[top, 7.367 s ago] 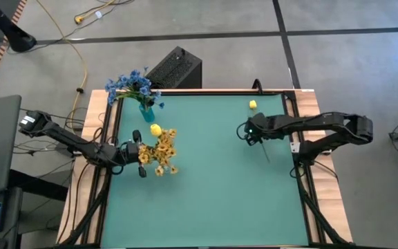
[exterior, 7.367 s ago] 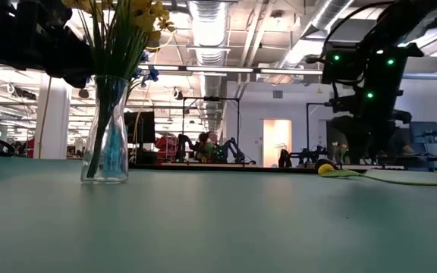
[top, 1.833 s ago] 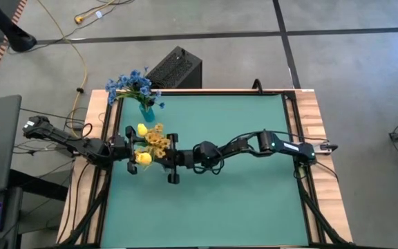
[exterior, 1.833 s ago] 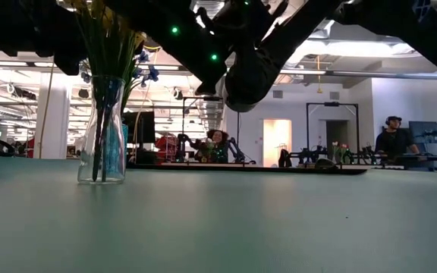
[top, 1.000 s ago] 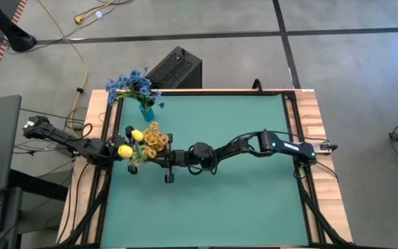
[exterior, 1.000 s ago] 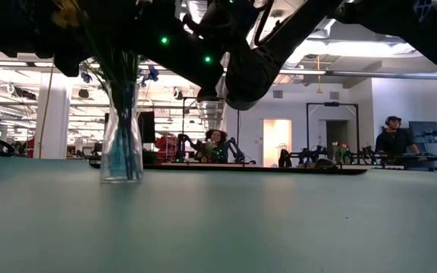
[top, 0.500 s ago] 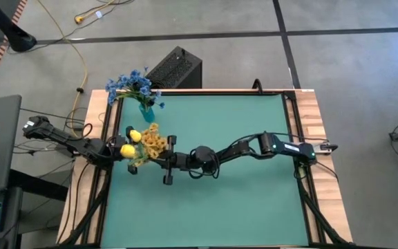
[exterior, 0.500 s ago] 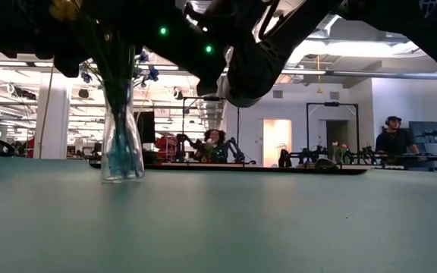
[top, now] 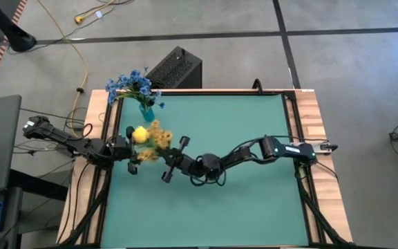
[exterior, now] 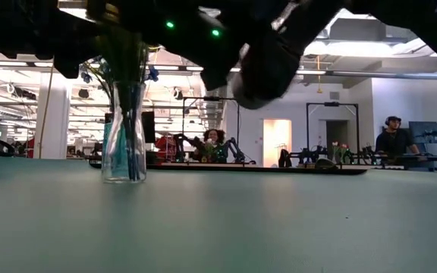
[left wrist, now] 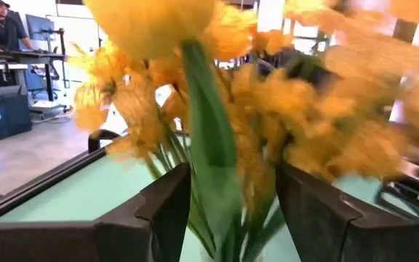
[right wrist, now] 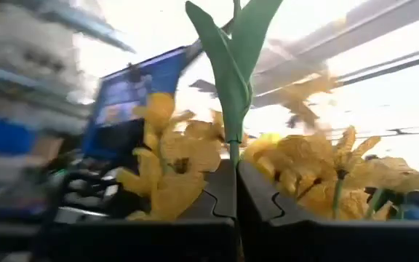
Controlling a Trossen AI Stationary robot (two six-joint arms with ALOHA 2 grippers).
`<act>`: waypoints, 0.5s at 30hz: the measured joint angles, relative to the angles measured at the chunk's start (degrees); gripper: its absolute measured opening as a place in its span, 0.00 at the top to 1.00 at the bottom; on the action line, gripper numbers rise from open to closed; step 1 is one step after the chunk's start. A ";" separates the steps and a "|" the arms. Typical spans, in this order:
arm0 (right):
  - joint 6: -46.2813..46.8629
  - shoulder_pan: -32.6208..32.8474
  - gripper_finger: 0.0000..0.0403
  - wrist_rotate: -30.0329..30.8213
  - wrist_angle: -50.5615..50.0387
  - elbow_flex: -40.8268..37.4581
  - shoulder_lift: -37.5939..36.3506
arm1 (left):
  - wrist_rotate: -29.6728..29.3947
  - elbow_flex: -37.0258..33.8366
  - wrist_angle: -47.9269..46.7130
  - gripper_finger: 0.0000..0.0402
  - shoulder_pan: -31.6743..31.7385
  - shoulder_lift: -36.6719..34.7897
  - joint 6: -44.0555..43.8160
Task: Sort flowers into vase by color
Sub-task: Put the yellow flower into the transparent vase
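A clear glass vase (exterior: 124,133) holding yellow artificial flowers (top: 150,137) stood near the green table's (top: 254,200) left edge, in front of a blue-flower vase (top: 146,111) at the rear-left corner.

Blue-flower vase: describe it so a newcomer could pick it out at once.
Find the green table from above, then its far left corner. The vase stands there, apart from both grippers; unlike the yellow bunch nearby, it holds blue flowers.

Around your green table (top: 240,200) lies grey floor (top: 351,62) crossed by dark seams — beyond it, an open hall with white columns (exterior: 51,114), ceiling strip lights (exterior: 21,72) and a lit doorway (exterior: 274,142).
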 joint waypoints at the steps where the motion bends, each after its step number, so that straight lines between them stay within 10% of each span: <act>1: -0.02 0.21 0.95 1.55 1.22 -1.50 -0.03 | 0.02 0.00 0.00 0.53 0.00 0.00 0.00; 15: 6.26 1.07 0.95 6.28 0.23 -10.78 -4.83 | -0.99 0.00 0.12 0.53 0.02 0.02 -0.04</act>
